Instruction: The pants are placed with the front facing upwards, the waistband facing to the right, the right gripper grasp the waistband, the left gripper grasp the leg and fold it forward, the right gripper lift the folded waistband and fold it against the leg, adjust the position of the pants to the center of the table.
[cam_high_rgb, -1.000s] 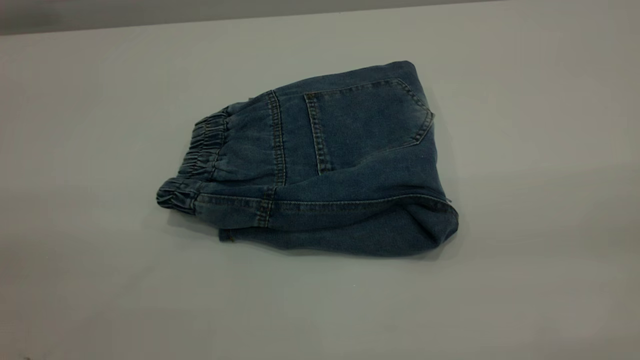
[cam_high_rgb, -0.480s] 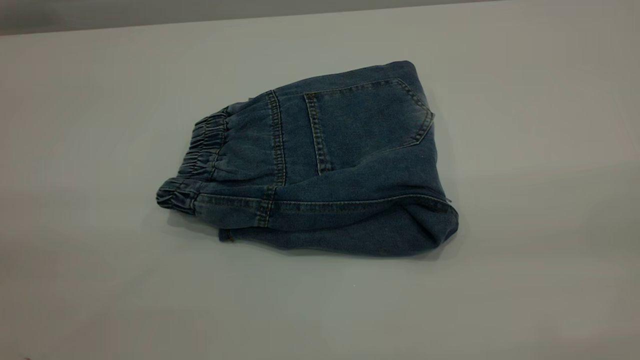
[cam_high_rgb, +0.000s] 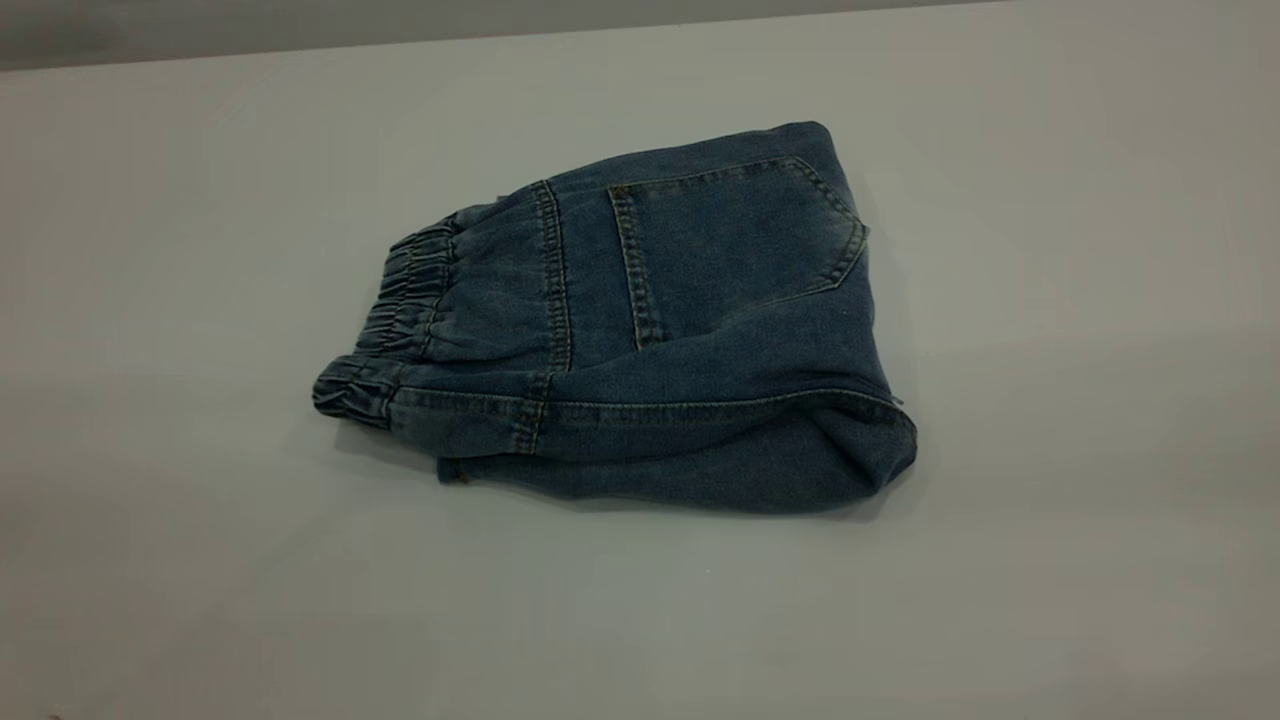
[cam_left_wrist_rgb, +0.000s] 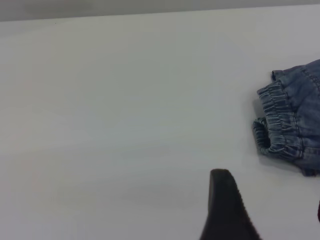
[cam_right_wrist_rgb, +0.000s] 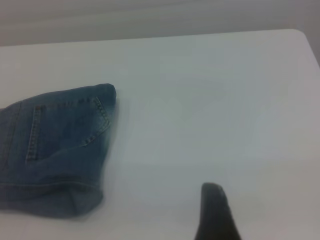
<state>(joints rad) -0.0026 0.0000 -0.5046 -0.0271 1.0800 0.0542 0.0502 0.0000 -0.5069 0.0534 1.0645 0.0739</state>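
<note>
The folded pants (cam_high_rgb: 640, 320) lie mid-frame on the table (cam_high_rgb: 1050, 500), well apart from both grippers; both grippers are partly open.

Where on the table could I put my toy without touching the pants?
The table is bare all around the folded pants: left of the waistband, right of the folded end, and along the near edge. Only the middle is taken.

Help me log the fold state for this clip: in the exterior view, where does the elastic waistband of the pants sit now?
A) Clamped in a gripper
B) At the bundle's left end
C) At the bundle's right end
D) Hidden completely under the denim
B: the ruched waistband shows at the left end of the folded pants, and nothing grips it.
</note>
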